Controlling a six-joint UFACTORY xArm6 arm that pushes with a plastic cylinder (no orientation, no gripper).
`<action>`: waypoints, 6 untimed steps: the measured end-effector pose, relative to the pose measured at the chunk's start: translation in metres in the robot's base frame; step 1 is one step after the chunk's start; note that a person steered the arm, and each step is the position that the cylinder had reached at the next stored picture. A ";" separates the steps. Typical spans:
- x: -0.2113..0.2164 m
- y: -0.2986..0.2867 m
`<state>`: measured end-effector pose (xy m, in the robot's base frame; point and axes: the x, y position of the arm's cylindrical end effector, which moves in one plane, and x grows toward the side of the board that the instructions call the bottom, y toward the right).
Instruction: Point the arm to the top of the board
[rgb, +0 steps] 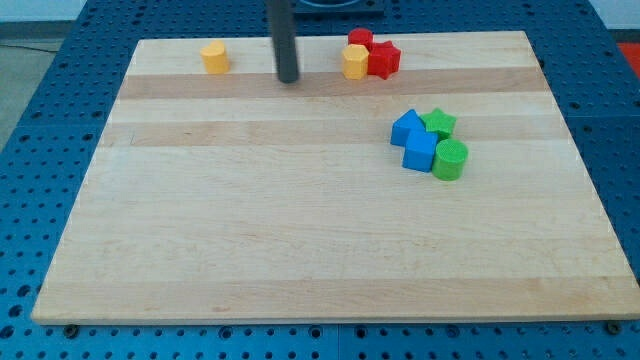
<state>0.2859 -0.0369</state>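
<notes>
My tip (289, 79) rests near the top edge of the wooden board (250, 230), between a yellow block (214, 58) to its left and a cluster to its right. That cluster holds a yellow hexagonal block (354, 62), a red block (360, 39) behind it and a red star block (384, 60). The tip touches none of them. At the view's right sit two blue blocks (406, 127) (420, 152), a green star block (439, 123) and a green cylinder (450, 160), packed together.
The board lies on a blue perforated table (40, 130) that surrounds it on all sides.
</notes>
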 end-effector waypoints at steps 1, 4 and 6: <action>0.022 0.051; -0.053 0.200; -0.071 0.097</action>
